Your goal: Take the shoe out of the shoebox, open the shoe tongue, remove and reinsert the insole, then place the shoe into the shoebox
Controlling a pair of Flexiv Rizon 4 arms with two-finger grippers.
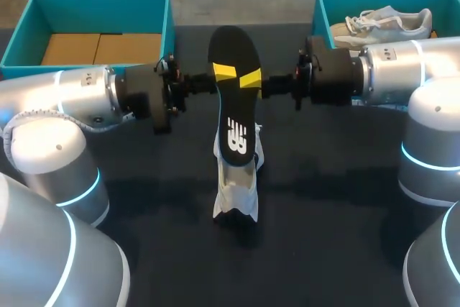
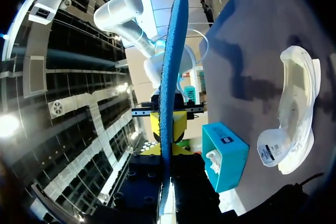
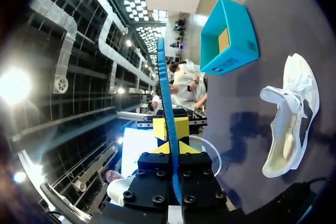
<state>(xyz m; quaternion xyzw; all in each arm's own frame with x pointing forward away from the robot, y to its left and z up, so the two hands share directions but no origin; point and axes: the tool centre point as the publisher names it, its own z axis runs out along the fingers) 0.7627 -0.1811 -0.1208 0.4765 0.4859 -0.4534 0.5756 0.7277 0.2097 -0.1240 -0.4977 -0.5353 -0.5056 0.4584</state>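
Note:
A black insole (image 1: 234,106) with a blue underside hangs in the air over the middle of the table, held from both sides. My left gripper (image 1: 219,75) is shut on its left edge and my right gripper (image 1: 256,81) is shut on its right edge. In each wrist view the insole (image 2: 170,77) (image 3: 164,87) shows edge-on, running out between that gripper's yellow tips (image 2: 168,129) (image 3: 170,132). The white shoe (image 1: 237,177) (image 2: 296,114) (image 3: 291,124) lies on the dark table below the insole, with its tongue pulled open.
A teal shoebox (image 1: 169,23) (image 3: 231,38) with brown card inside stands at the back left. A second teal box (image 1: 320,8) (image 2: 226,156) at the back right holds another pale shoe (image 1: 384,25).

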